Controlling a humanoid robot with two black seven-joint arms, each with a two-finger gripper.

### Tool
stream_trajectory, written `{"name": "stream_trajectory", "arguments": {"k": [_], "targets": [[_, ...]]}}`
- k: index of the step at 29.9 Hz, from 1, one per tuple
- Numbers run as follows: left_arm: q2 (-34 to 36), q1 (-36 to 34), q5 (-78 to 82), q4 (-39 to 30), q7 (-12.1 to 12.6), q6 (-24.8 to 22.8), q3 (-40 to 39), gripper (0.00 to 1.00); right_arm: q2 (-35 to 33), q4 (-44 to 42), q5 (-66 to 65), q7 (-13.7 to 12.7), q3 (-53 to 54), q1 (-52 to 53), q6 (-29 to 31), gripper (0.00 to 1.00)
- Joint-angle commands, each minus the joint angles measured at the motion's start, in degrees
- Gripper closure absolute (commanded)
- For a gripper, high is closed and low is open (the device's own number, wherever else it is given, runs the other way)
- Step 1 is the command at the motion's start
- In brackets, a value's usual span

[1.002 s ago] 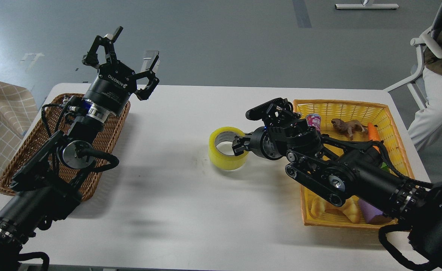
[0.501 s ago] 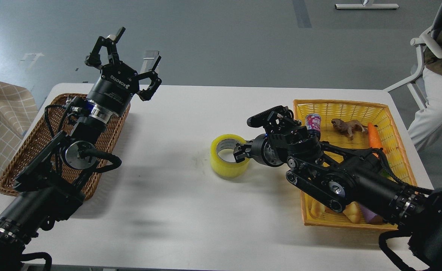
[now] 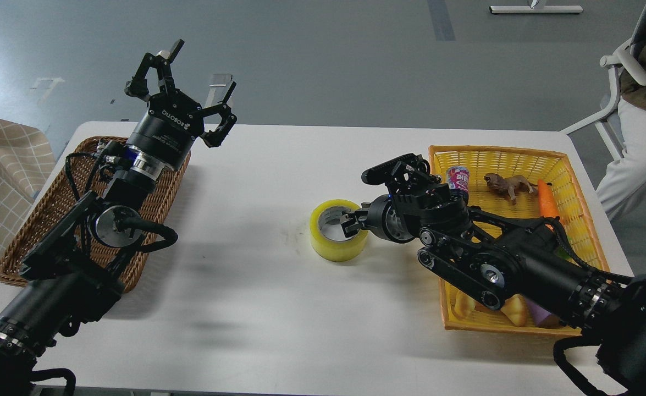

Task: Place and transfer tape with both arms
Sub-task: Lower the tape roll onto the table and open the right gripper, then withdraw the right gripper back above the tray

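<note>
The tape (image 3: 335,246), a yellow roll with a grey-white core, lies flat on the white table (image 3: 279,308) near its middle. My right gripper (image 3: 351,223) reaches in from the right and is shut on the roll's right wall, one finger inside the core and one outside. My left gripper (image 3: 199,69) is open and empty, held high above the table's far left, over the back end of the brown wicker basket (image 3: 31,231). It is well apart from the tape.
A yellow basket (image 3: 498,149) at the right holds a toy lion (image 3: 507,184), a carrot (image 3: 546,201), a small can (image 3: 458,177) and a croissant (image 3: 514,309); my right arm crosses over it. A person sits at the far right (image 3: 641,115).
My right gripper has lowered the tape from a tilted, raised pose down flat onto the table, shifting slightly right and nearer. My left gripper shifted a little and stays open.
</note>
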Motion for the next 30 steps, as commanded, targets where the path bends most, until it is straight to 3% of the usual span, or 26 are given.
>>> {"name": "stream_trajectory", "arguments": {"k": [1, 8, 16, 23, 30], "targets": [[0.00, 0.00, -0.05, 0.00, 0.01, 0.00, 0.00, 0.02, 0.00, 0.61, 0.11, -0.01, -0.05, 0.28, 0.00, 0.04], [0.00, 0.00, 0.13, 0.00, 0.10, 0.00, -0.09, 0.02, -0.61, 5.79, 0.63, 0.07, 1.44, 3.18, 0.00, 0.04], [0.00, 0.35, -0.22, 0.09, -0.08, 0.00, 0.00, 0.02, -11.94, 18.09, 2.83, 0.16, 7.41, 3.89, 0.00, 0.02], [0.26, 0.53, 0.48, 0.18, 0.01, 0.00, 0.17, 0.02, -18.80, 26.09, 11.60, 0.25, 20.84, -2.34, 0.00, 0.02], [0.44, 0.09, 0.65, 0.18, 0.45, 0.00, 0.26, 0.02, -19.07, 26.19, 17.07, 0.25, 35.36, -9.46, 0.00, 0.01]]}}
